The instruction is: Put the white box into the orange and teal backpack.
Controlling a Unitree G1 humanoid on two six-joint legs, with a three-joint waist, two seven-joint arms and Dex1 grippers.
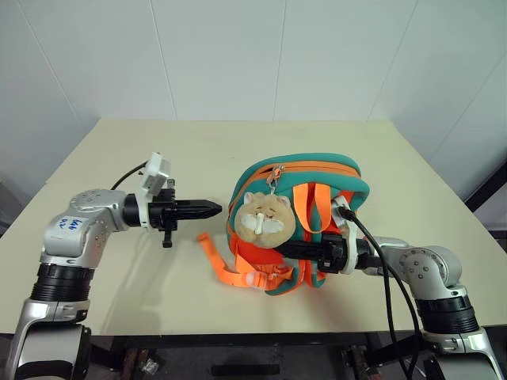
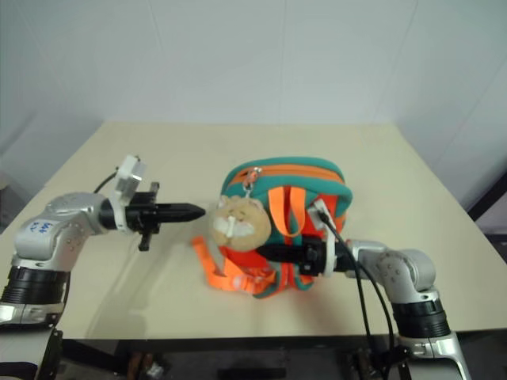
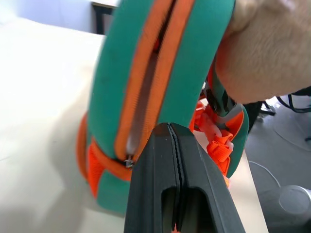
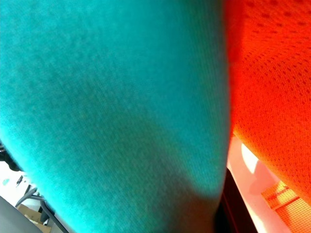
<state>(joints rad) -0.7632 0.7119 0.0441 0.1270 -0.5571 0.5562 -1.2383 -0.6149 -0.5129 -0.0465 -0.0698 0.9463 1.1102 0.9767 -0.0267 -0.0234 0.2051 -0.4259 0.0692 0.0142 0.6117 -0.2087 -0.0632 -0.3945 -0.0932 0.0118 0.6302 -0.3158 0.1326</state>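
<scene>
Backpack [image 1: 305,218], orange and teal, standing near centre of beige worktop [image 1: 119,158], zipper open along its top, tan plush charm [image 1: 265,218] hanging on its face, orange webbing [image 1: 230,265] trailing toward 7 o'clock. Left gripper [image 1: 214,209] hovering at 9 o'clock of the backpack, just beside it, not touching, fingers [image 3: 194,165] pressed together and holding nothing. Right gripper [image 1: 287,249] reaching in from 4 o'clock, fingers narrowly closed on backpack fabric below the charm.
</scene>
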